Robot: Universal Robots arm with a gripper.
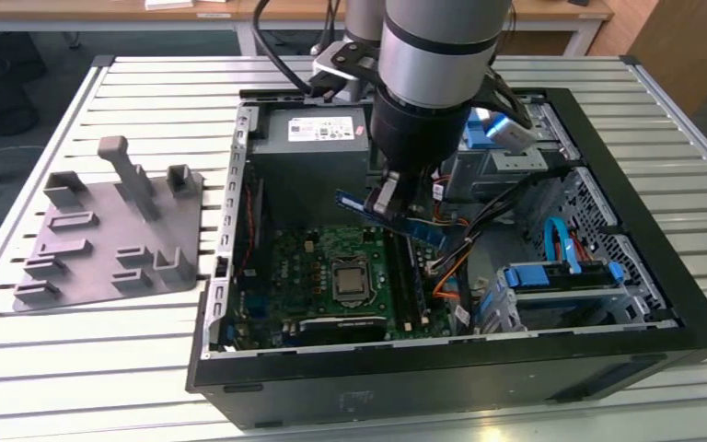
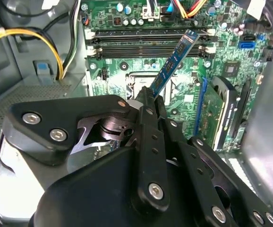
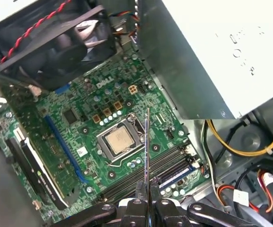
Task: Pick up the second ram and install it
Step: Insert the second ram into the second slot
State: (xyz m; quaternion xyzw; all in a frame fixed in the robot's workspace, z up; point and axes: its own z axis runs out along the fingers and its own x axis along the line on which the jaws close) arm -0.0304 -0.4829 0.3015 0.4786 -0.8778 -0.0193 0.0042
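My gripper (image 1: 387, 199) hangs inside the open computer case (image 1: 648, 341), shut on the second ram (image 1: 423, 228), a slim dark blue-green stick. The stick is held in the air above the green motherboard (image 1: 292, 267), over the area between the processor socket (image 1: 351, 277) and the long black memory slots (image 1: 411, 276). In the second wrist view the ram (image 2: 175, 57) sticks out from the fingertips (image 2: 147, 94) toward the slots (image 2: 141, 43). The first wrist view has the ram (image 3: 147, 142) edge-on, a thin line above the slots (image 3: 141, 177), clamped at the gripper (image 3: 147, 193).
A grey power supply (image 1: 310, 129) fills the case's far end. Orange and black cables (image 1: 452, 262) and blue drive bays (image 1: 562, 276) lie at the exterior view's right. A black fan (image 3: 56, 42) and an expansion card (image 3: 32, 163) border the board. A grey fixture plate (image 1: 108, 230) lies beside the case.
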